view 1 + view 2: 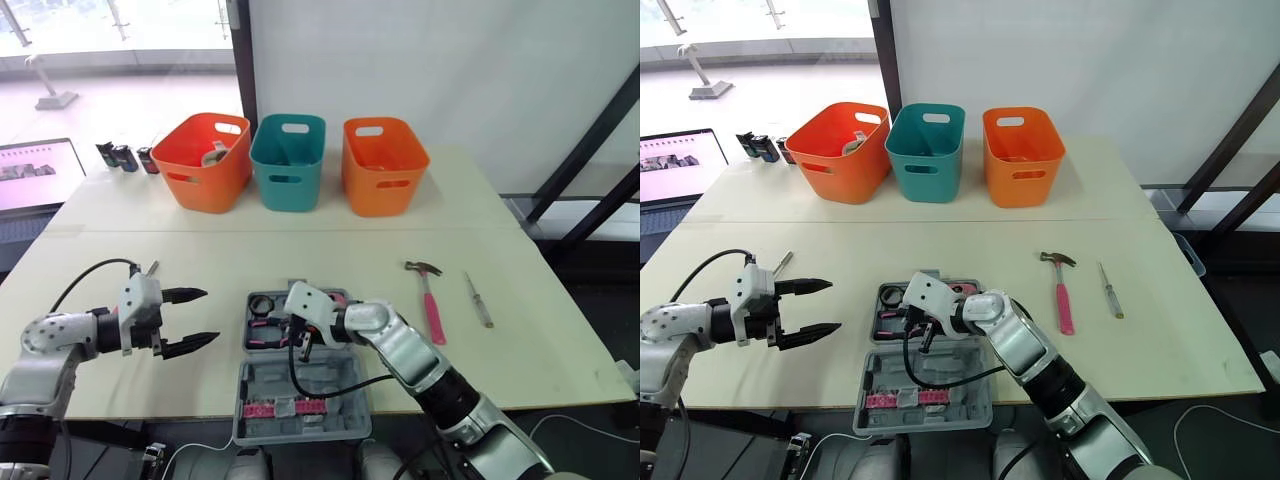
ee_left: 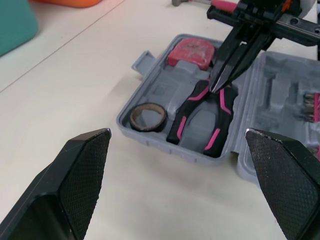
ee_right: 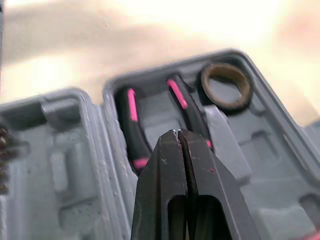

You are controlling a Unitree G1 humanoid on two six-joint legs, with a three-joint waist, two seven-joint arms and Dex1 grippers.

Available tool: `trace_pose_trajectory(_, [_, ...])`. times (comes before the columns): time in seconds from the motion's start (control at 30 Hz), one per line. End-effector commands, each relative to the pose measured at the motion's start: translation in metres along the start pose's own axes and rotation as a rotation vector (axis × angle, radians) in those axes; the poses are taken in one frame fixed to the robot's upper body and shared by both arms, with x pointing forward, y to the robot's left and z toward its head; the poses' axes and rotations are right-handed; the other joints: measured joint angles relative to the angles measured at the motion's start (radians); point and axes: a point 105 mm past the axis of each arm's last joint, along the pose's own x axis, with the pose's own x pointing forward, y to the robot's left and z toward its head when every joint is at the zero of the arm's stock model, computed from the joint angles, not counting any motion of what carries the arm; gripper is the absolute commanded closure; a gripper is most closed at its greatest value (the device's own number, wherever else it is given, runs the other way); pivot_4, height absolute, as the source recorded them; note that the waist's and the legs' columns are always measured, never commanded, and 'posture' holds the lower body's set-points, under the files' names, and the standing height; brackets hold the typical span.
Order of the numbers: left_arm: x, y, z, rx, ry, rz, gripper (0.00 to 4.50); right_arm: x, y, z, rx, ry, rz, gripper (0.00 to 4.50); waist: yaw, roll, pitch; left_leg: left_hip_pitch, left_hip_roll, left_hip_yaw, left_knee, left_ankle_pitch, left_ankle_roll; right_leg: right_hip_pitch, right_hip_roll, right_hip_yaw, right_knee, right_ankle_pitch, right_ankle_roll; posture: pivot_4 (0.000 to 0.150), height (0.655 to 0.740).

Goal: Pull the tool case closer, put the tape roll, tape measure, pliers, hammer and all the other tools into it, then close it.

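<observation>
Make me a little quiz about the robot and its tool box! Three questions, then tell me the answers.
1. True or false: the hammer is already inside the tool case.
2. Which one has its fingers wide open? A) the left gripper B) the right gripper
3. Fill in the blank: the round ring lying in the case next to the pliers is the ____.

Key:
1. False. It lies on the table, to the right of the case.
2. A. The right gripper's fingers are pressed together over the pliers.
3. tape roll
</observation>
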Motion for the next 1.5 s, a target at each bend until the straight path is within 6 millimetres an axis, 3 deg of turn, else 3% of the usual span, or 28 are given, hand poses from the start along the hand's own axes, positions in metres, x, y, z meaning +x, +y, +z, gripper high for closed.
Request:
trace_pose_trajectory(0.03, [0.003, -0.003, 0.005, 0.023, -0.020, -0.012, 0.00, -0.012, -0.007, 0.023, 0.003, -0.117, -0.032, 4.44, 0.000, 0.001, 0.001, 0.000, 0.000, 0.000, 0.000, 0.000, 0.000, 0.000, 0.000, 0.000, 0.000, 0.000, 0.000, 0.150, 0.7400])
trace_pose_trajectory(0.17, [0.002, -0.008, -0.001, 0.001, -0.005, -0.014, 0.00, -0.037, -0.012, 0.027, 0.040, -0.174, -0.038, 4.44, 0.000, 0.000, 0.001, 0.000, 0.000, 0.000, 0.000, 0.000, 0.000, 0.000, 0.000, 0.000, 0.000, 0.000, 0.000, 0.150, 0.7400])
trace_pose_trajectory(0.3, [0.004, -0.015, -0.009, -0.046, 0.012, -0.034, 0.00, -0.084, -0.013, 0.005, 0.068, -0.108, -0.012, 4.44, 0.013, 0.001, 0.003, -0.001, 0.000, 0.000, 0.001, 0.000, 0.000, 0.001, -0.001, 0.000, -0.002, 0.000, 0.000, 0.150, 0.7400])
trace_pose_trajectory(0.33, [0.004, -0.017, -0.009, -0.062, 0.013, -0.040, 0.24, -0.093, -0.015, -0.001, 0.076, -0.084, -0.023, 4.48, 0.013, 0.001, 0.004, -0.001, 0.000, 0.000, 0.001, 0.000, 0.000, 0.001, -0.001, 0.000, -0.004, 0.000, 0.000, 0.150, 0.7400])
trace_pose_trajectory(0.4, [0.006, -0.022, -0.010, -0.088, 0.014, -0.050, 0.78, -0.110, -0.021, -0.012, 0.089, -0.033, -0.051, 4.50, 0.010, 0.001, 0.005, -0.001, 0.000, 0.000, 0.001, 0.000, 0.000, 0.000, -0.001, 0.000, -0.003, 0.000, -0.001, 0.150, 0.7400])
trace_pose_trajectory(0.63, [0.011, -0.031, -0.024, -0.124, 0.080, -0.057, 4.46, -0.144, -0.027, -0.038, 0.129, 0.124, -0.106, 4.50, 0.001, 0.003, 0.007, -0.001, 0.000, 0.000, 0.001, 0.000, 0.000, 0.000, -0.001, 0.001, -0.003, 0.001, -0.002, 0.150, 0.7400])
trace_pose_trajectory(0.83, [0.019, -0.040, -0.039, -0.120, 0.184, -0.063, 4.49, -0.144, -0.021, -0.061, 0.071, 0.289, -0.071, 4.50, 0.000, 0.000, 0.010, -0.001, 0.000, 0.000, 0.001, 0.000, 0.000, 0.000, -0.001, 0.001, -0.005, 0.001, -0.002, 0.150, 0.7400])
trace_pose_trajectory(1.13, [0.041, -0.046, -0.059, -0.056, 0.282, -0.029, 4.49, -0.109, -0.015, -0.073, -0.057, 0.387, 0.001, 4.50, 0.003, 0.001, 0.012, -0.002, 0.000, 0.001, 0.001, 0.000, 0.000, -0.001, -0.001, 0.001, -0.005, 0.001, -0.002, 0.150, 0.7400])
trace_pose_trajectory(1.4, [0.084, -0.054, -0.047, 0.037, 0.253, -0.076, 4.49, -0.089, -0.014, -0.064, -0.100, 0.374, 0.037, 4.50, 0.018, 0.002, 0.012, -0.002, 0.000, 0.001, 0.003, 0.000, 0.000, 0.000, 0.000, 0.001, -0.004, 0.001, -0.002, 0.150, 0.7400])
trace_pose_trajectory(1.5, [0.091, -0.057, -0.044, 0.030, 0.244, -0.084, 4.49, -0.082, -0.011, -0.060, -0.130, 0.378, 0.059, 4.50, 0.026, 0.002, 0.012, -0.001, -0.001, 0.001, 0.004, 0.000, 0.000, 0.001, 0.000, 0.001, -0.003, 0.001, -0.002, 0.150, 0.7400])
